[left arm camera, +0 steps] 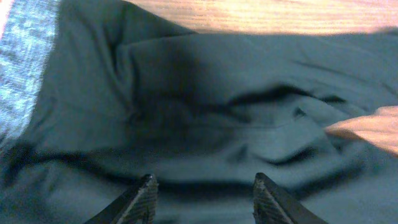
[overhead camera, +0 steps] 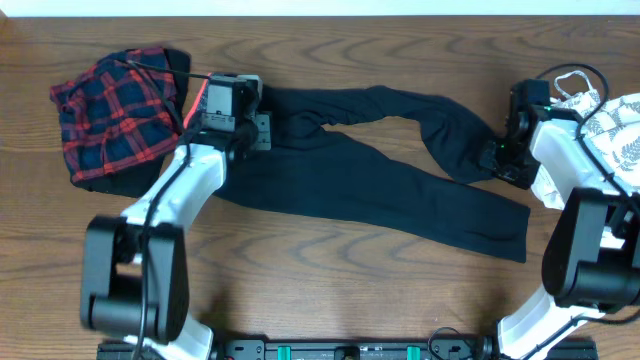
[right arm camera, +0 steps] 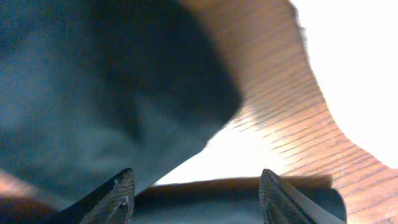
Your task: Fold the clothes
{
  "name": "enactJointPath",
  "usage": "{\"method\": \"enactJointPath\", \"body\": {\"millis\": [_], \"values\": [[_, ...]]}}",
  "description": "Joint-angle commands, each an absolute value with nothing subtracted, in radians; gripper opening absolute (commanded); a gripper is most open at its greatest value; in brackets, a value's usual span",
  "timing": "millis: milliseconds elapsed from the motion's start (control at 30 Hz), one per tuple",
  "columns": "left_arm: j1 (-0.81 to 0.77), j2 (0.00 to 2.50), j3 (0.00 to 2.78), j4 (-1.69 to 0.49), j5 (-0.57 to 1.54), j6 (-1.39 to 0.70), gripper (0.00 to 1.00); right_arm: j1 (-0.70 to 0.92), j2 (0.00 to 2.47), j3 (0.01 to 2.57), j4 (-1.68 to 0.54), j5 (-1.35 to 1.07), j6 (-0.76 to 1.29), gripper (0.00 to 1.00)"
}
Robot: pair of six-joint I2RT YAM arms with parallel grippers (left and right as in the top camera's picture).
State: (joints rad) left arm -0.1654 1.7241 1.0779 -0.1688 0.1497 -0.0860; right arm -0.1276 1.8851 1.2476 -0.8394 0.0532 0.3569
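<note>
Left gripper (left arm camera: 205, 190) hangs low over the waist end of the long black leggings (overhead camera: 370, 170), its two dark fingers well apart. The soft black cloth lies flat under them and nothing is pinched between them. In the left wrist view a strip of speckled grey waistband (left arm camera: 22, 68) runs along the far left edge of the leggings. A patch of brown wooden table (left arm camera: 367, 127) shows through on the right side of the leggings.

The right gripper (right arm camera: 198, 186) is at the opposite, foot end of the leggings. Its jaws are spread wide and hold nothing. The right wrist view shows the black cloth under the left finger, with bare wood grain and a bright washed-out area beyond the edge of the leggings.

From overhead, the leggings lie stretched across the middle of the table (overhead camera: 320, 280). One leg runs straight and slantwise from the waist toward the near right. The other leg runs along the far side and bunches in a fold just beside the right gripper.

A crumpled red-and-navy plaid garment (overhead camera: 115, 120) sits just beyond the waist end of the leggings, near the left gripper. A white leaf-print top (overhead camera: 615, 130) lies past the foot end of the leggings, partly under the right arm.
</note>
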Motion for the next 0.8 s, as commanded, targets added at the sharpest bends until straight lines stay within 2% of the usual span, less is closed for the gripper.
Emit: {"method": "enactJointPath", "body": {"millis": [0, 167, 433, 633, 733, 767], "values": [[-0.163, 1.657, 1.084, -0.227, 0.15, -0.091, 0.51, -0.163, 1.921, 1.247, -0.843, 0.07, 0.416, 0.62], [-0.163, 1.62, 1.084, -0.292, 0.15, -0.091, 0.51, -0.186, 1.974, 1.247, -0.854, 0.035, 0.413, 0.63], [-0.163, 1.62, 1.084, -0.326, 0.15, -0.091, 0.51, -0.188, 2.093, 1.247, -0.765, -0.216, 0.385, 0.61], [-0.163, 1.62, 1.084, -0.338, 0.15, -0.091, 0.52, -0.188, 2.146, 1.247, -0.683, -0.297, 0.392, 0.61], [-0.163, 1.62, 1.084, -0.339, 0.149, -0.09, 0.51, -0.188, 2.146, 1.247, -0.653, -0.297, 0.393, 0.57], [-0.163, 1.62, 1.084, -0.339, 0.149, -0.09, 0.51, -0.188, 2.146, 1.247, -0.648, -0.303, 0.392, 0.51]]}}
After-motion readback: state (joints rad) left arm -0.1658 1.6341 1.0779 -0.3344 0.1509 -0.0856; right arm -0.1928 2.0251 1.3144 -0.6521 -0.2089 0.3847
